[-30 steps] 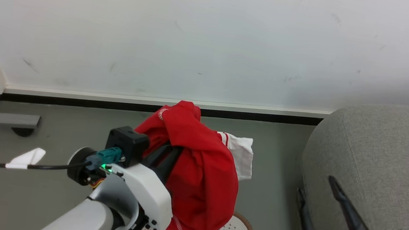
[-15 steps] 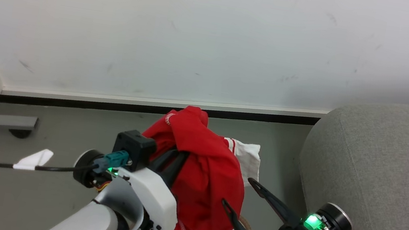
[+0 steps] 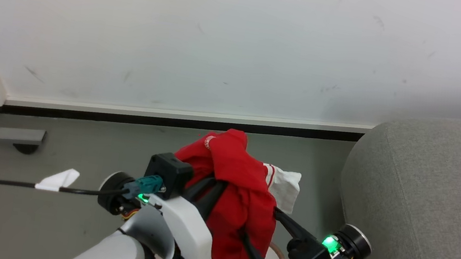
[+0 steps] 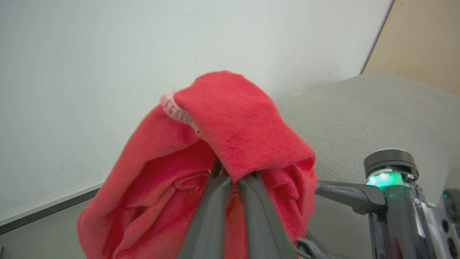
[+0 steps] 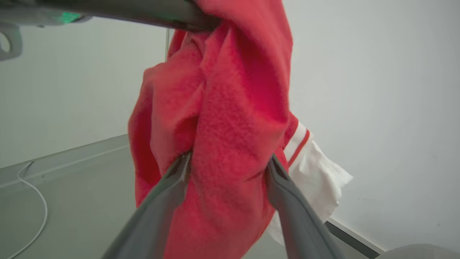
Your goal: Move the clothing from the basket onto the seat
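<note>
Left gripper [image 4: 231, 176] is pinched tight on the red clothing [image 3: 243, 195], which hangs bunched from its tips, up over the basket [image 3: 276, 253]. Right gripper [image 5: 228, 160] has swung in from beside the seat [image 3: 430, 200]. Its fingers now straddle the hanging fold just under left's tips, spread wide, not closed. Likely a second grip next, then left lets go and right alone carries it to the seat, beyond right gripper's outer side.

No legible text, white mark on clothing [image 3: 243, 195] too small

The right pincer [image 3: 260, 222] has swung left, its fingers now straddling the clothing [image 3: 240, 186].
</note>
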